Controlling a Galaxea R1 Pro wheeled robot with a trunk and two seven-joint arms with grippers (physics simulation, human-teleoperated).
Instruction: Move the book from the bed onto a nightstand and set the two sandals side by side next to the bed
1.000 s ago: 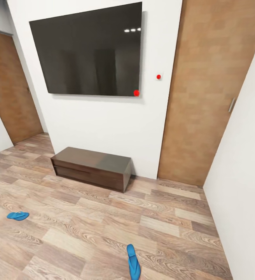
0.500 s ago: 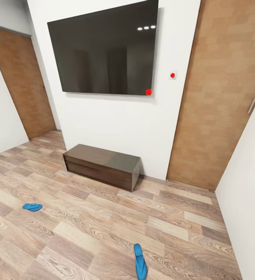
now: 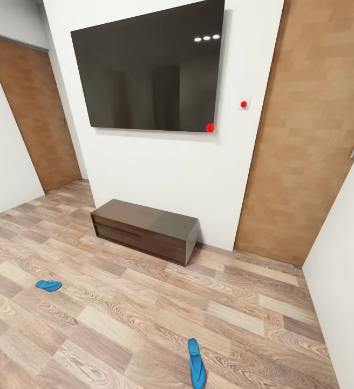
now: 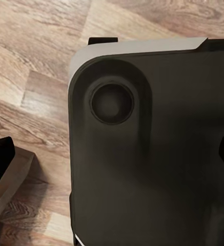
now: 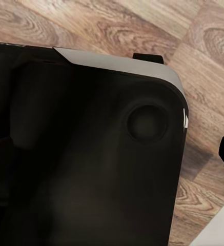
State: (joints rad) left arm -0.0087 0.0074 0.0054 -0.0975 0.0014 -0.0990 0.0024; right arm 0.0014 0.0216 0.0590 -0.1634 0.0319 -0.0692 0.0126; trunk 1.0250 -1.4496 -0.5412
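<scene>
I'm seeing one sandal lying on the floor at left, a bench under the television, and the other sandal nearer me. I'm unable to tell whether my fingers are clenched.

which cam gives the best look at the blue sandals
The head view: both sandals lie apart on the wood floor, one near sandal at the lower edge, the other sandal far off to the left. The left wrist and right wrist views look down at dark robot body and floor planks instead.
</scene>
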